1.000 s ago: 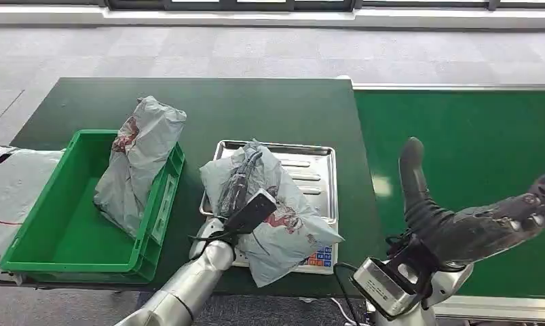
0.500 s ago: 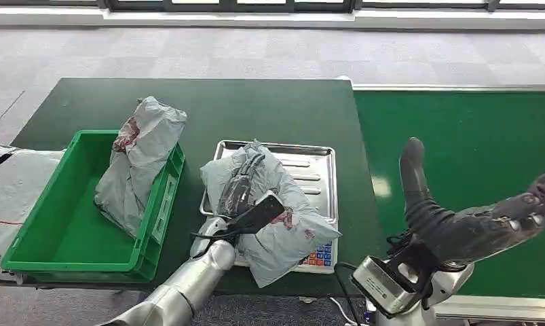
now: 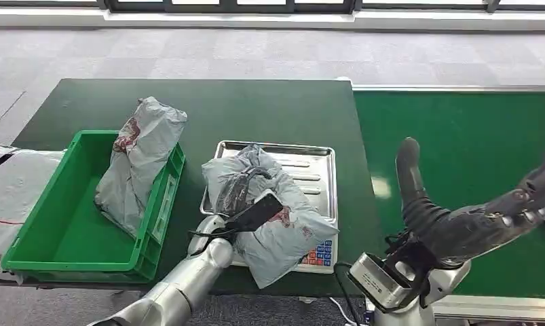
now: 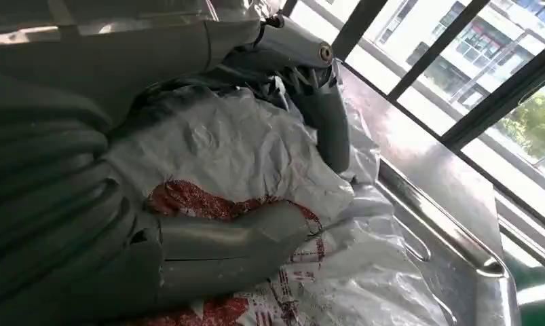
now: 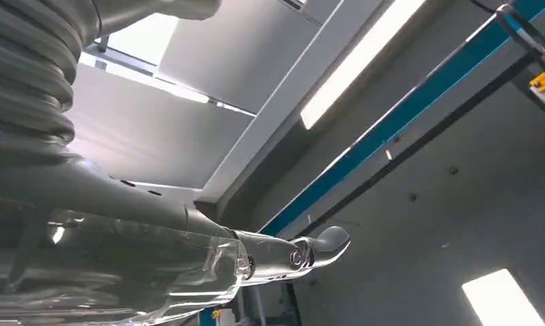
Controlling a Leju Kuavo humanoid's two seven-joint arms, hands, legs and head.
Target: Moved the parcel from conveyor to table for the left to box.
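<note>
Since the earlier frames the left hand has closed in slightly on the grey parcel, bunching the upper end of the bag, while the right hand has stayed in place over the conveyor belt with its thumb raised. The parcel lies on the steel tray of the weighing scale, which stands on the dark green table between the green crate and the belt; this position places it within reach of the left arm for boxing. The left hand is clamped on the parcel: in the left wrist view the thumb presses into the printed wrapper and darker fingers hook over the far fold, a grip suited to a soft bag that offers no rigid edge. The right hand holds nothing, fingers spread apart, palm up over the belt. The long axis of the parcel runs diagonally, from the far left corner of the tray to the near right, where its lower end overhangs the scale keypad. A second grey parcel leans in the crate
</note>
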